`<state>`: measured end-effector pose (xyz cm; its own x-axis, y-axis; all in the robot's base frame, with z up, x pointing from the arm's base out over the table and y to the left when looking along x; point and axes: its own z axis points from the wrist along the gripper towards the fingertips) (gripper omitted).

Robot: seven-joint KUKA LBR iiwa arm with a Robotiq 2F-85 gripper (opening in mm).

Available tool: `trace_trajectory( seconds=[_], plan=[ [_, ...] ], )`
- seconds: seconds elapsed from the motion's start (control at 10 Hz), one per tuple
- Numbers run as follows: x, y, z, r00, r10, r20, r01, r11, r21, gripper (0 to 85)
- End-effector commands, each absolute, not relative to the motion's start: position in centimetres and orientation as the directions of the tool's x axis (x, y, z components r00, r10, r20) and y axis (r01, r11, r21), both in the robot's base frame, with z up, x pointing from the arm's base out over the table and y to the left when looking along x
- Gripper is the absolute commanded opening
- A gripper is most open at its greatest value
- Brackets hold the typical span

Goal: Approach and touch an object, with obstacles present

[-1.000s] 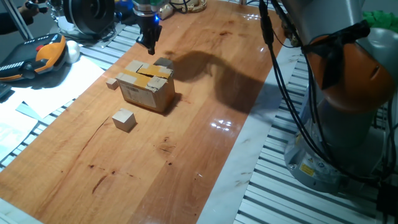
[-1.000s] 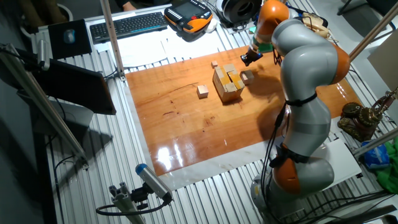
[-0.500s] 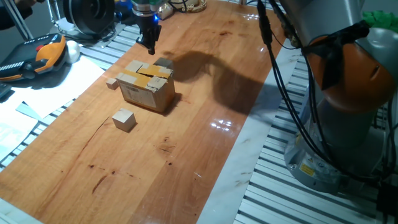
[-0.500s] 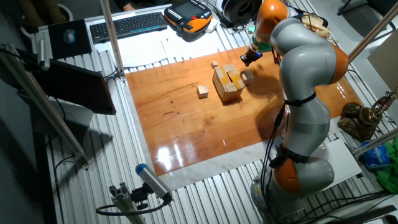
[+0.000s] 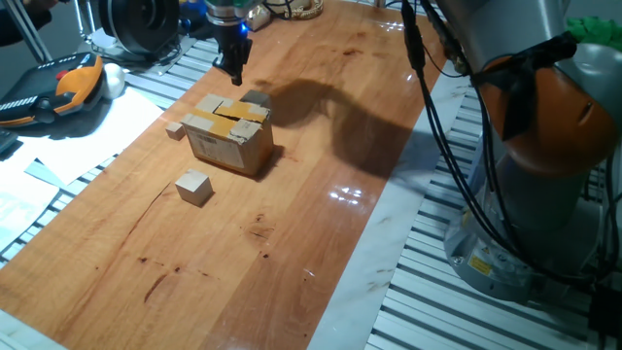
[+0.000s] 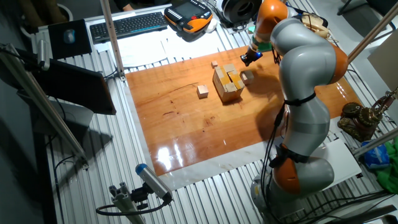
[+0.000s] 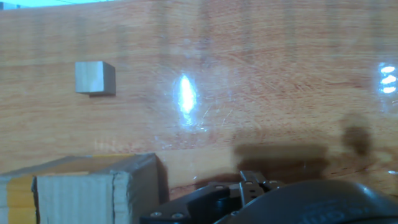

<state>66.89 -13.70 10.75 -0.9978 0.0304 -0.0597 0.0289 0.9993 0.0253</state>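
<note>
Counter warm reddish-brown wood, streaked grain, a few darker scuffs, white glare patches, edged by a pale strip at 5 o'clock. Cardboard box tan with yellow tape bands on top; three small blocks: pale wood at 7 o'clock of the box, pale wood at 9 o'clock, greyer one at 1 o'clock. Pincer black with a blue light above it; arm grey with orange joints.

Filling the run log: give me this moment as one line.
gripper above table, touching nothing | box just beyond it | cube beside box | jaws shut
</note>
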Motion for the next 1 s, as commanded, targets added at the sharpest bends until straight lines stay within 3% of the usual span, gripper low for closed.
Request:
trace_trajectory(
  seconds=[0.0, 0.9],
  plan=[
    [66.9, -13.7, 10.7, -0.998, 0.036, -0.059, 0.035, 0.999, 0.025, 0.0],
    [68.3, -13.7, 8.3, -0.994, 0.017, -0.106, 0.016, 1.0, 0.007, 0.0]
  ],
)
